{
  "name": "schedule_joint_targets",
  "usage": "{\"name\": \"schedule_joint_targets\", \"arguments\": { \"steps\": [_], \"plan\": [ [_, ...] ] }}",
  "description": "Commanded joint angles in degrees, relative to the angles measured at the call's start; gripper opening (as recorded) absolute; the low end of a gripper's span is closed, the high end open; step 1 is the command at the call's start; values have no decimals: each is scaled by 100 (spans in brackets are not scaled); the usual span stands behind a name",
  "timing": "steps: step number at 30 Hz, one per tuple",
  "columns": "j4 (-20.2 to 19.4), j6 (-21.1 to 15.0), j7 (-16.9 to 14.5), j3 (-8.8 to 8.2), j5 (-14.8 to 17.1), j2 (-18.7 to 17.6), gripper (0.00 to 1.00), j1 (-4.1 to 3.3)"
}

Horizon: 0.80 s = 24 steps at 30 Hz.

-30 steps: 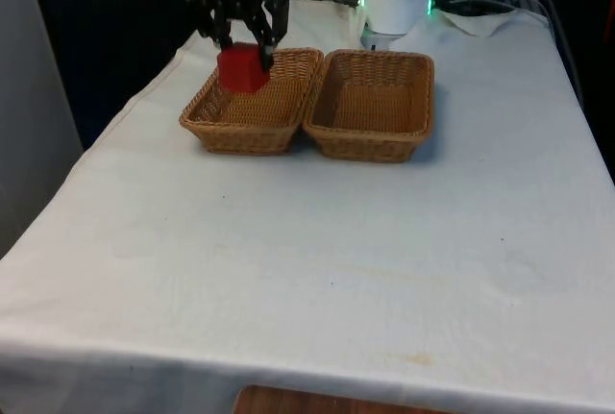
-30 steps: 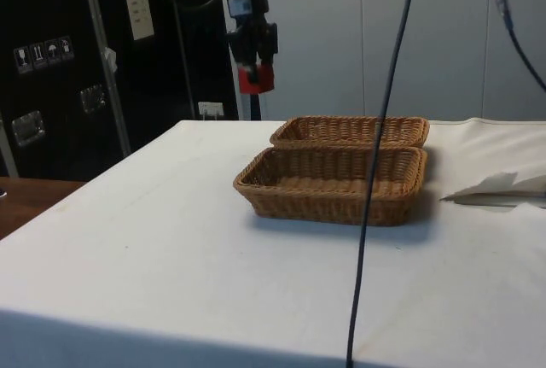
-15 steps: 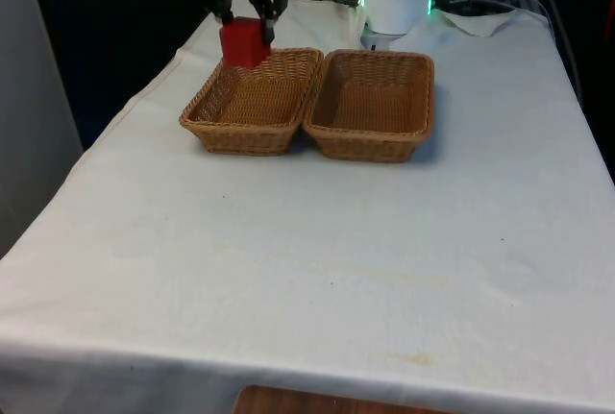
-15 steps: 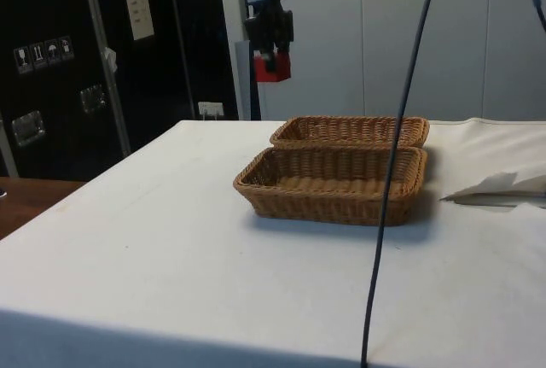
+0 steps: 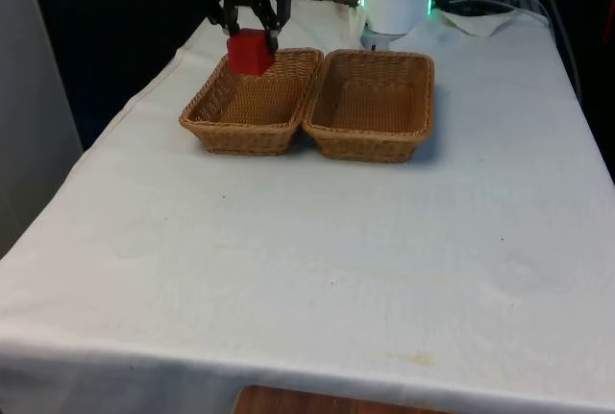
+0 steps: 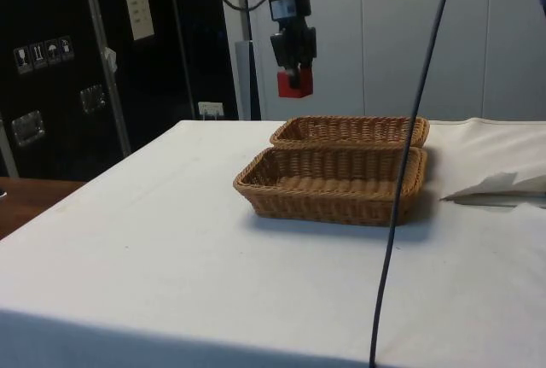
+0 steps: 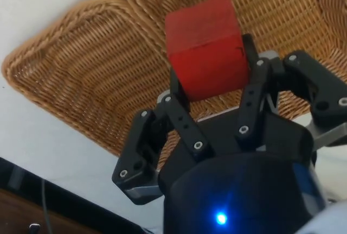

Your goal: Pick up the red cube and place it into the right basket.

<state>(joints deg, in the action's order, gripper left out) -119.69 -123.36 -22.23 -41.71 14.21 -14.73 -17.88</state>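
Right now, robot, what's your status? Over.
Gripper shut on red cube, held above basket on front view's left. Nothing in the way.

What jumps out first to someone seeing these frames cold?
The red cube, held in the black pincer, hangs in the air above the far end of the basket on the front view's left. That wicker basket sits side by side with a matching basket on the front view's right, both bare inside, on the white tablecloth.
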Motion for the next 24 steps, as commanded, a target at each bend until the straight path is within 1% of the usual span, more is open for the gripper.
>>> {"name": "schedule_joint_targets", "arguments": {
  "steps": [1, 2, 4, 9, 10, 11, 14, 15, 16, 17, 18, 19, 23, 24],
  "plan": [
    [-132, -149, 0, -34, -57, 86, 4, -29],
    [-132, -149, 0, -34, -57, 86, 4, -29],
    [-338, -304, -52, -40, -57, 166, 4, -23],
    [-705, -602, -155, -52, -23, 252, 4, -11],
    [-739, -596, -166, -46, 0, 229, 4, 0],
    [-842, -722, -195, -57, -6, 281, 4, -6],
    [-1071, -940, -252, -57, 17, 327, 4, -6],
    [-1220, -1089, -292, -57, 40, 350, 4, -6],
    [-1220, -1089, -292, -57, 40, 350, 4, -6],
    [-1112, -945, -252, -52, 11, 298, 4, 0],
    [-1295, -1163, -309, -52, 46, 355, 4, 0],
    [-1432, -1306, -344, -52, 69, 367, 4, 0],
    [-1673, -1587, -407, -23, 126, 355, 4, 0],
    [-1770, -1719, -447, 0, 183, 327, 4, 11]
  ]
}}
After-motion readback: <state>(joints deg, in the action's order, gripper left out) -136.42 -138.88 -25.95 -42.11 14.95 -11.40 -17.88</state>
